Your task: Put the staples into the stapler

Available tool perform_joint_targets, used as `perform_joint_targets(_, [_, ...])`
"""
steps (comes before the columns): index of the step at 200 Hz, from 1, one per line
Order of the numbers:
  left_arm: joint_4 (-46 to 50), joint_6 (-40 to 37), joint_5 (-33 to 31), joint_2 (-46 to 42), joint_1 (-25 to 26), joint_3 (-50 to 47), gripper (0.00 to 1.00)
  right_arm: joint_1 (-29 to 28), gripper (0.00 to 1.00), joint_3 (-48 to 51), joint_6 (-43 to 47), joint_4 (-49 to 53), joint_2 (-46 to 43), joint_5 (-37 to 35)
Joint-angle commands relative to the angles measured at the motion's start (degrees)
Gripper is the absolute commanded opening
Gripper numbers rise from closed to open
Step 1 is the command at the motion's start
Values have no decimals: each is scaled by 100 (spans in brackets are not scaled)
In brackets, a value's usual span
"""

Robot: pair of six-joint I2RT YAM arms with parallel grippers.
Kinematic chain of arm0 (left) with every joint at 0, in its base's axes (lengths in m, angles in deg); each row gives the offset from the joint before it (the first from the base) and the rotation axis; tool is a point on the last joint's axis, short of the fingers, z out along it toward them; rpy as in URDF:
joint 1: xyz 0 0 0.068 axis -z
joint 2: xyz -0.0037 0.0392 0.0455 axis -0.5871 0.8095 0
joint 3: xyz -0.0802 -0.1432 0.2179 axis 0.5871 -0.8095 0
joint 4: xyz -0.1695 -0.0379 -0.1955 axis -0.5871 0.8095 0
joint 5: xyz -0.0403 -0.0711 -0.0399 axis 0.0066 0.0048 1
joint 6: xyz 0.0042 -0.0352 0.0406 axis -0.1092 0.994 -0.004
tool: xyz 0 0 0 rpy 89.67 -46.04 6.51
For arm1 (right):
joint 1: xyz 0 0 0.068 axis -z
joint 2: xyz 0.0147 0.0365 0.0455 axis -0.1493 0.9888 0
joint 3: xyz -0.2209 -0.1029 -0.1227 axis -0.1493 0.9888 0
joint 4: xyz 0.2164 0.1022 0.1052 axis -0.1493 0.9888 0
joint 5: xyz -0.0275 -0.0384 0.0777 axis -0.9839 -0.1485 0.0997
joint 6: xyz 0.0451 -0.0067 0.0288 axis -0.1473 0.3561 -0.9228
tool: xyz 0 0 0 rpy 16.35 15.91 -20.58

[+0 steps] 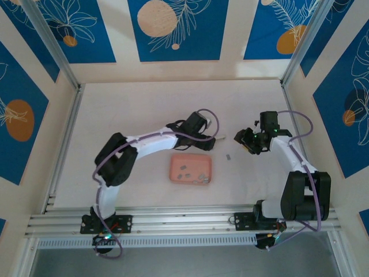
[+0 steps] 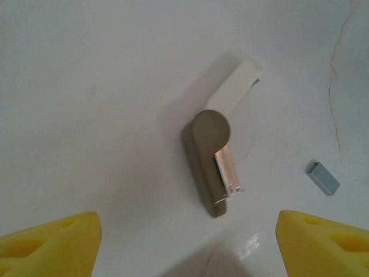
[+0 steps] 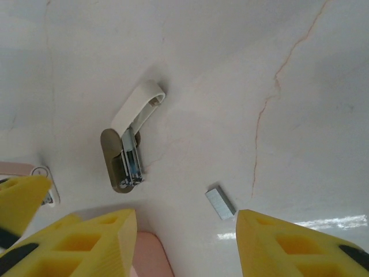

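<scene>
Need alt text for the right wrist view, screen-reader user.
An open stapler lies on the white table, its white lid swung up off the grey base. A lone staple strip lies right of it, above the gap between the open yellow fingers of the right gripper; a pink tray corner shows at the bottom edge.

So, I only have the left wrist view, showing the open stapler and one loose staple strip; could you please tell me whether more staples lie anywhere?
Observer: Yes, several more staples lie in the pink tray, nearer the arm bases than the stapler.
Operator: Thanks; where is the right tool?
Observer: The right tool hovers just right of the stapler, open and empty.
</scene>
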Motion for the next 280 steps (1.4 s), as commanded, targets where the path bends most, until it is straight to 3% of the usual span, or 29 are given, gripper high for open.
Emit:
perform_joint_targets(1, [885, 253, 102, 441, 119, 707, 77, 35, 50, 131, -188, -199, -182, 484])
perform_joint_targets(50, [1628, 442, -1, 1180, 232, 1701, 69, 53, 51, 88, -40, -125, -182, 633])
perform_joint_targets(132, [2036, 624, -139, 1834, 304, 2340, 53, 157, 51, 154, 67, 29, -415, 757])
perform_joint_targets(184, [1904, 669, -151, 1856, 300, 2283, 33, 215, 51, 162, 94, 59, -539, 816])
perform_joint_targets(227, [910, 889, 85, 1254, 219, 1455, 13, 205, 51, 176, 32, -69, -635, 888])
perform_joint_targets(280, [-1766, 1775, 896, -34, -109, -573, 11, -56, 56, 52, -28, -600, -734, 1002])
